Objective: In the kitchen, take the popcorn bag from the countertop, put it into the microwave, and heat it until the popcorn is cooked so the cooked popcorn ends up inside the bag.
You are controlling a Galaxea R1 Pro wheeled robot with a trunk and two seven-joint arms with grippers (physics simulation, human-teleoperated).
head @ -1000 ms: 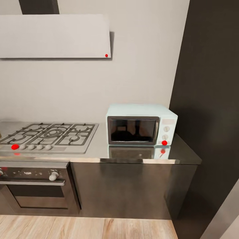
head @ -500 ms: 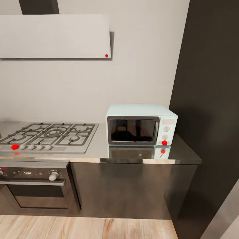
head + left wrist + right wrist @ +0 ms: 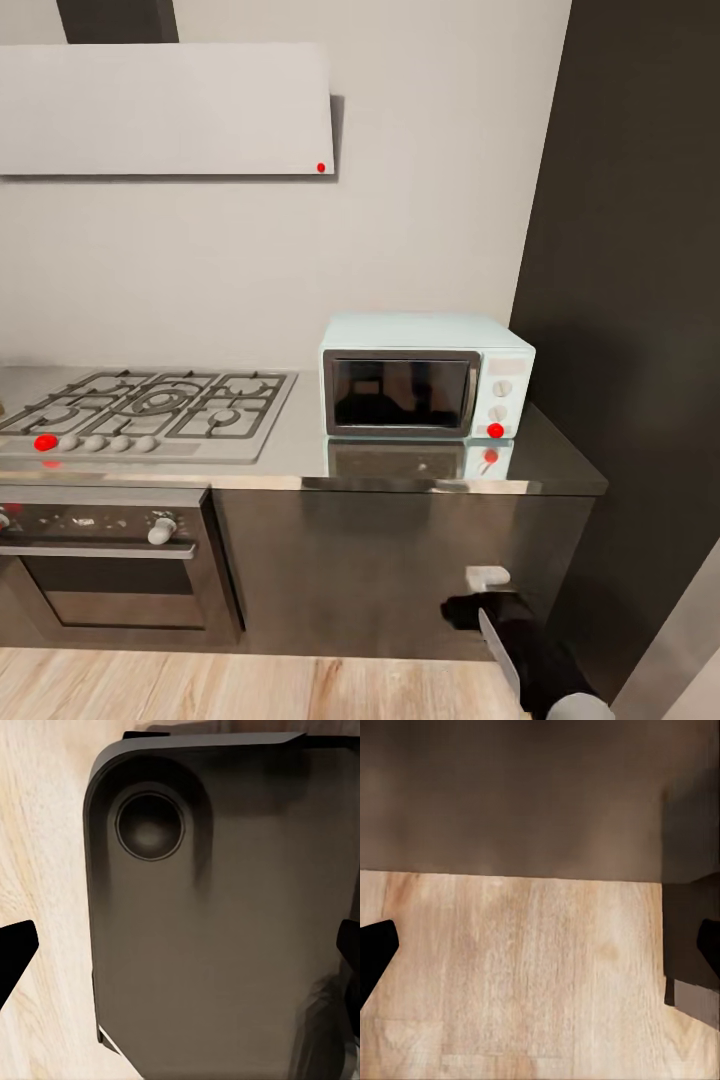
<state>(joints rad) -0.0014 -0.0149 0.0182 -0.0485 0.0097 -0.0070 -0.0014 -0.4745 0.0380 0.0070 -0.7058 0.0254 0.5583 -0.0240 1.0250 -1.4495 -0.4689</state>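
— So which step is it on?
— Barely begun, I'd say. The pale mint-blue boxy microwave [image 3: 426, 376] sits shut on the glossy grey steel bench [image 3: 300, 455] beside the steel gas hob [image 3: 145, 410]; I can't spot any popcorn bag.
— And the arms?
— The right end effector [image 3: 487, 592] hangs low before the dark cabinet front [image 3: 370, 570], fingers apart over the wooden floor [image 3: 525, 967]. The left end effector [image 3: 180, 952], fingertips spread too, points down at the robot's dark base [image 3: 225, 907]. Next: raise the right end effector to the microwave's front.
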